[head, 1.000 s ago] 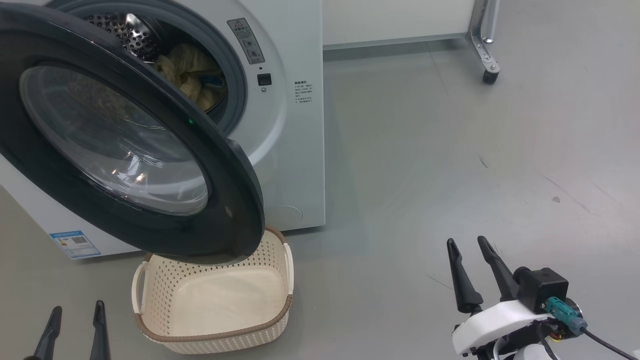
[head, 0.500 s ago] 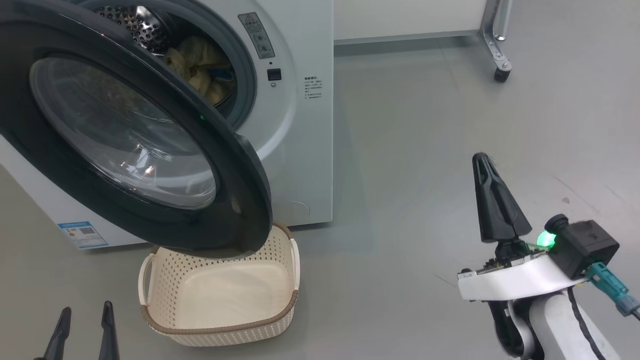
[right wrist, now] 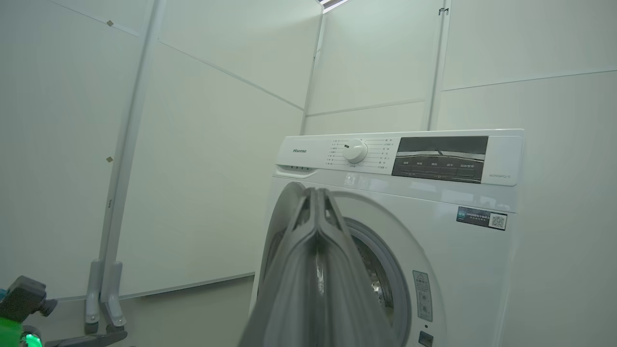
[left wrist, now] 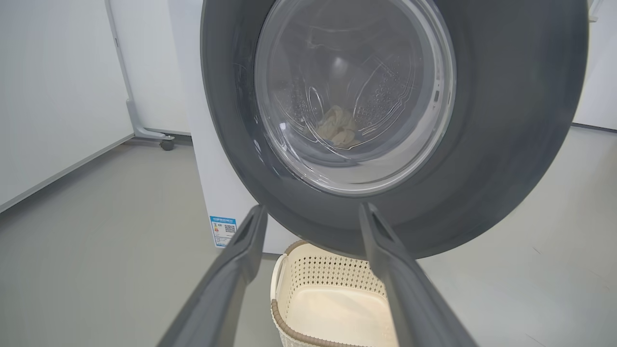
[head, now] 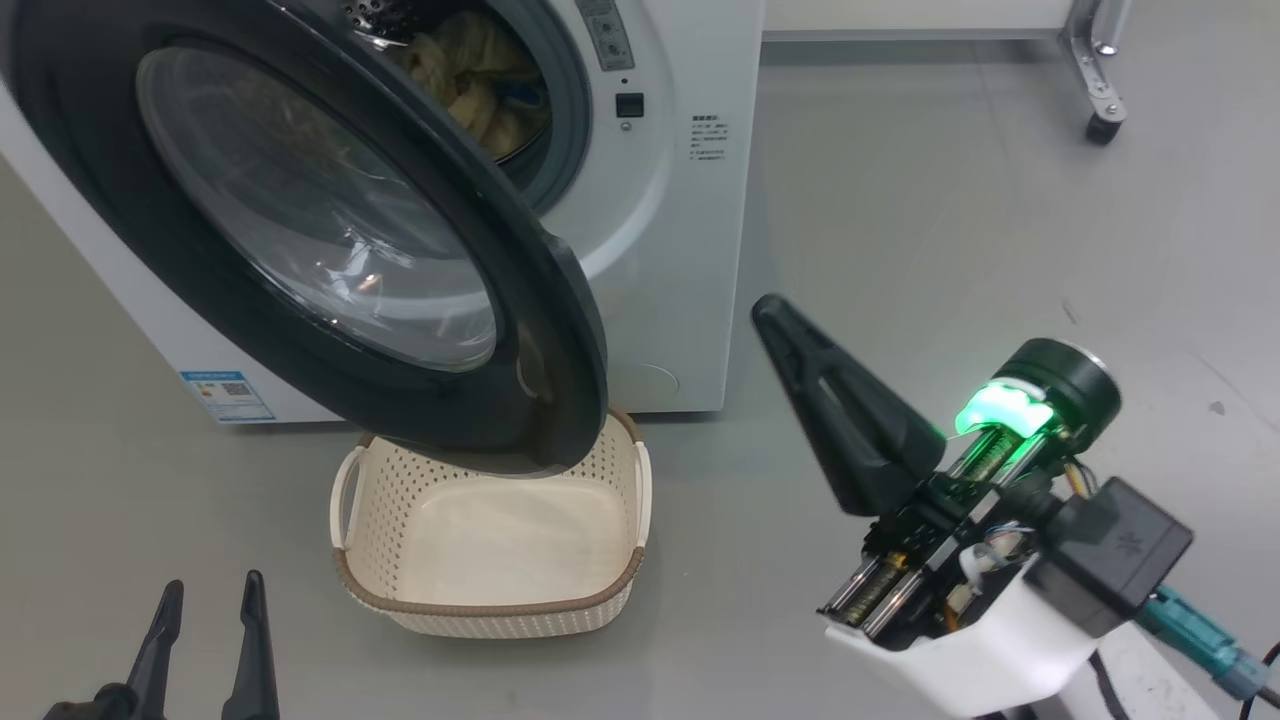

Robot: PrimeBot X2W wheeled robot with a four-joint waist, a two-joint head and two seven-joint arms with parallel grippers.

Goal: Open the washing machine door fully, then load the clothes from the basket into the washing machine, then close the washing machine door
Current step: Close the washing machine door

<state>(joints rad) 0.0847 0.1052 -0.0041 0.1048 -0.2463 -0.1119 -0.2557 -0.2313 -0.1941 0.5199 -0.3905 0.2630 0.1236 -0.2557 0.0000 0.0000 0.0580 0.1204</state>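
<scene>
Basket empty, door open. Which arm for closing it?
Right, probably. The right claw is shut and up near the free edge of the washing machine door, apt for pushing. The left claw sits low, open, left of the basket.

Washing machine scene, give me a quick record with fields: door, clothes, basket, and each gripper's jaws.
door: open, swung out, its lower rim overlapping the back edge of the basket in the head view
clothes: pale yellow pile inside the washing machine
basket: on the floor in front of the machine, empty
left gripper: low, jaws open, holding nothing
right gripper: raised, right of the machine, jaws shut, holding nothing
</scene>
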